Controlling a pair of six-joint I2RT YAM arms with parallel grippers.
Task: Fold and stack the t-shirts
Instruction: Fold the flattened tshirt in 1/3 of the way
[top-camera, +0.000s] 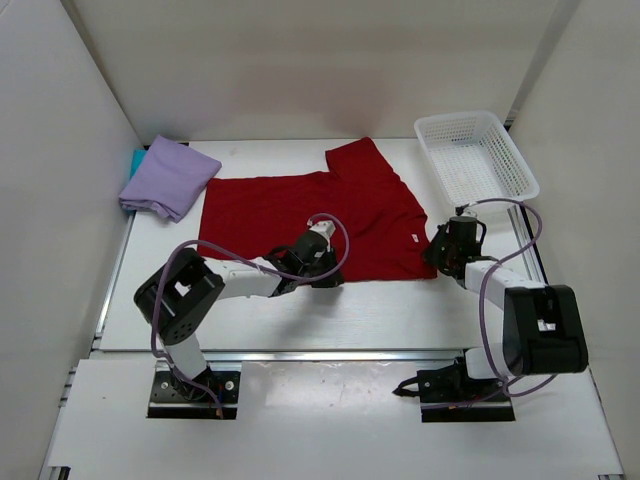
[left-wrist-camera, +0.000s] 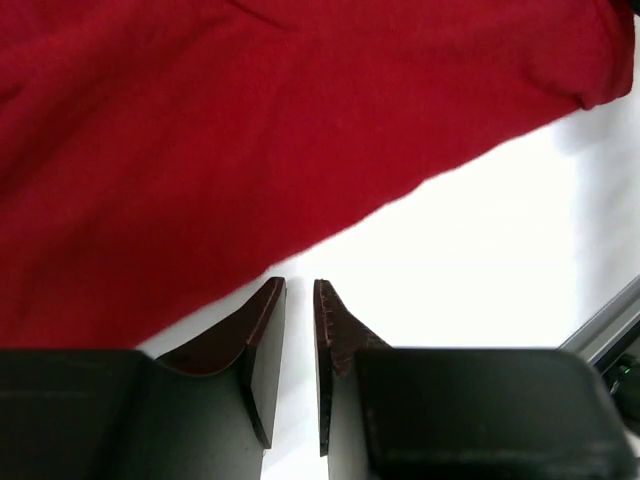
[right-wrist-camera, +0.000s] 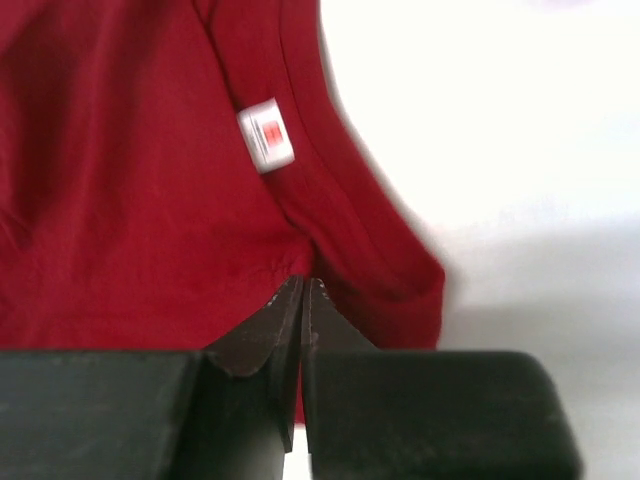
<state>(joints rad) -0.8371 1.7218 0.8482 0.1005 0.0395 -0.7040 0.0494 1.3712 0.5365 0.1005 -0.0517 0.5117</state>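
One side only is held: my right gripper (right-wrist-camera: 302, 285) pinches the red t-shirt (top-camera: 310, 215), spread mid-table, beside its collar; my left gripper (left-wrist-camera: 300, 290) stands slightly parted just off the near hem (gripping nothing). Lifting now could drag it askew.

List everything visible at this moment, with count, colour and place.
red shirt: 1, deep red, spread flat mid-table
purple shirt: 1, lavender, folded, far left
teal shirt: 1, teal, only a sliver showing at the purple shirt's far edge
basket: 1, white mesh, far right
label: 1, white, by the red shirt's collar
table: 1, white
left gripper: 1, black, slightly open, at the red shirt's near edge
right gripper: 1, black, shut on the red shirt near its collar
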